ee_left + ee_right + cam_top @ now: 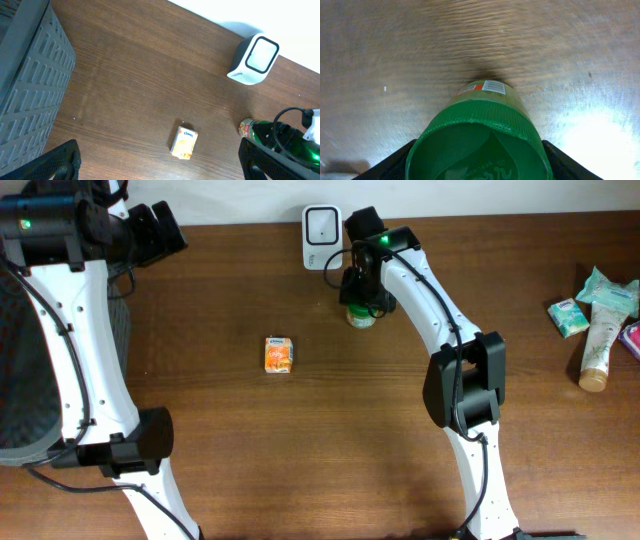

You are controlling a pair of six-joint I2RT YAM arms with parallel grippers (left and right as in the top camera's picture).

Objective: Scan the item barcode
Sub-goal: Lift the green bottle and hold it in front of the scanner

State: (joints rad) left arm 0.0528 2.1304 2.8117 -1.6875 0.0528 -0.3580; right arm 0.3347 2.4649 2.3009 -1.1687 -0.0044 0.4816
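A jar with a green lid (480, 135) stands upright on the brown table, in front of the white scanner (321, 225). Its label shows a small barcode patch (493, 87) on the far side. My right gripper (479, 165) comes down over the jar (360, 317), one black finger at each side of the lid. The left gripper (160, 162) hangs wide open and holds nothing, high over the back left of the table. From there I also see the jar (247, 127) and the scanner (254, 59).
A small orange tissue pack (278, 354) lies flat mid-table, left of the jar. A grey slatted basket (30, 85) stands at the left edge. A teal packet and a tube (597, 345) lie at the far right.
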